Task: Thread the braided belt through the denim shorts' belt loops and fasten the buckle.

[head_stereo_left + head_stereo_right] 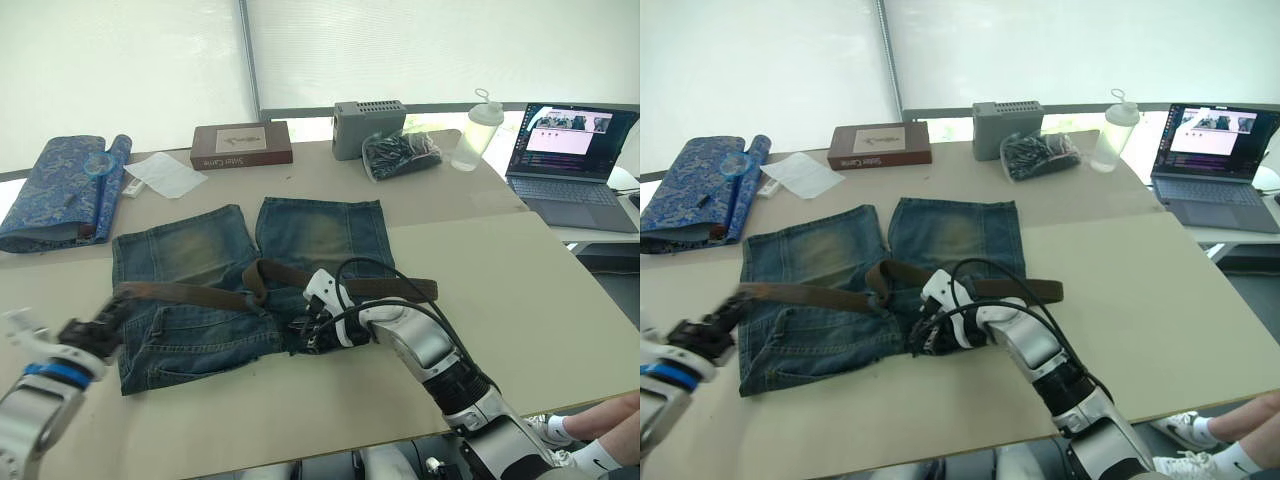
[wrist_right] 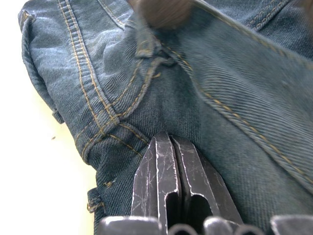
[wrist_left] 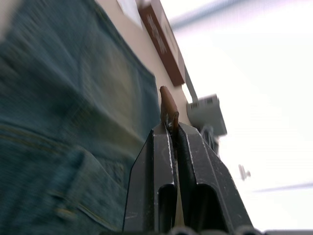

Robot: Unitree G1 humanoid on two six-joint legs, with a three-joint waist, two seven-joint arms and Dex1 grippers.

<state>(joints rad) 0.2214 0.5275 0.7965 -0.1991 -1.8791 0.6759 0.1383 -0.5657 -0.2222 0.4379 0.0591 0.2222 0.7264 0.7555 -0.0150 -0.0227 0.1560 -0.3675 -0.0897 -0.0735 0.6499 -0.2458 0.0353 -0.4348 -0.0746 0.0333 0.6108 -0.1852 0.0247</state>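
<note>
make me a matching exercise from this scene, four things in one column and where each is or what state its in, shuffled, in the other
1. braided belt
2. left gripper
3. laptop
4. brown box

a. open, at the table's far right
b. lying across the denim shorts
c. at the table's far edge, beyond the shorts
d. shut on the belt's end

Pairs: 1-b, 2-d, 3-a, 4-c

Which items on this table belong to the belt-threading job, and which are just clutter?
Job: denim shorts; braided belt, its end pinched in the left claw; right claw closed on the shorts.
Clutter: brown box, grey box, bottle, laptop, blue patterned cloth.
</note>
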